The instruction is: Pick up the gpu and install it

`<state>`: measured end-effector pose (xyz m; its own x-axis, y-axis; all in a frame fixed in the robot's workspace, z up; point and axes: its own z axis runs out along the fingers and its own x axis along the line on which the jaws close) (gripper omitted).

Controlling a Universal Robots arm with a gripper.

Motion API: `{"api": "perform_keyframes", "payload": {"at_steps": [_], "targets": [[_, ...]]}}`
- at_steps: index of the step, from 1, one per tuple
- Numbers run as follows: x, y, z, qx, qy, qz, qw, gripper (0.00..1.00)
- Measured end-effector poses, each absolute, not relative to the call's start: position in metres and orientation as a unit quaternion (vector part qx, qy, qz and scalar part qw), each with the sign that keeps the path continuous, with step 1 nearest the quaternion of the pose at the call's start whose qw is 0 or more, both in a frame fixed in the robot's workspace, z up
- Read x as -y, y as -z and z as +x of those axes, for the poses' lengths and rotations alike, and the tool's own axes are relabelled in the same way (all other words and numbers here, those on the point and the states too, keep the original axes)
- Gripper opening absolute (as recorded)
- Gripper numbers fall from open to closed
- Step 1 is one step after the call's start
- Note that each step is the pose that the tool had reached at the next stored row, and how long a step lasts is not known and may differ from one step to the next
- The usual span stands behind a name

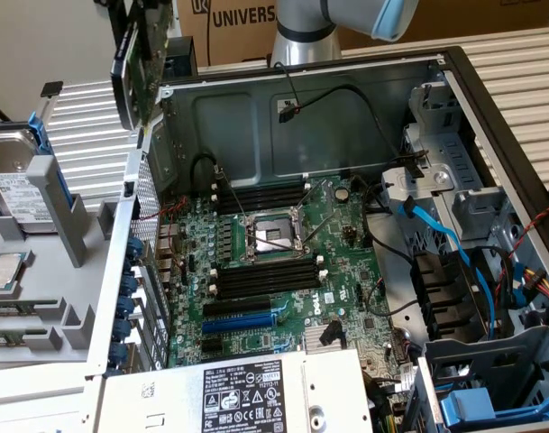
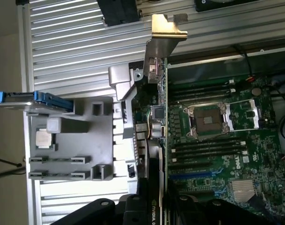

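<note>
The gpu (image 1: pixel 137 68) is a thin green card with a black cooler. It hangs tilted in the air above the open computer case's wall (image 1: pixel 134 271), on the exterior view's left. In the wrist view the gpu (image 2: pixel 157 140) shows edge-on, its silver bracket (image 2: pixel 164 33) pointing away from the gripper. My gripper (image 2: pixel 156 206) is shut on the card's near end, with black fingers (image 2: pixel 105 206) on either side. Below lies the large green motherboard (image 1: pixel 283 262), with a blue expansion slot (image 1: pixel 242 317) toward its near end.
A grey parts holder (image 1: pixel 40 271) stands outside the case on the exterior view's left, with a hard drive (image 1: pixel 13 171) and a CPU chip (image 1: pixel 4 271) on it. A power supply (image 1: pixel 247 392), cables (image 1: pixel 436 234) and drive cages (image 1: pixel 490 361) crowd the case.
</note>
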<state>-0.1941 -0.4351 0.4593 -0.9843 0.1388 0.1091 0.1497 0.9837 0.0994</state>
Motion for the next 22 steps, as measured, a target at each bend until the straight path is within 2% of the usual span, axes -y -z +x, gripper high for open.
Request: {"api": "perform_keyframes", "payload": {"at_steps": [11, 22], "targets": [[0.436, -0.441, -0.146, 0.995, 0.053, -0.072, 0.051, 0.27], [0.436, -0.423, -0.129, 0.995, 0.053, -0.072, 0.046, 0.27]]}}
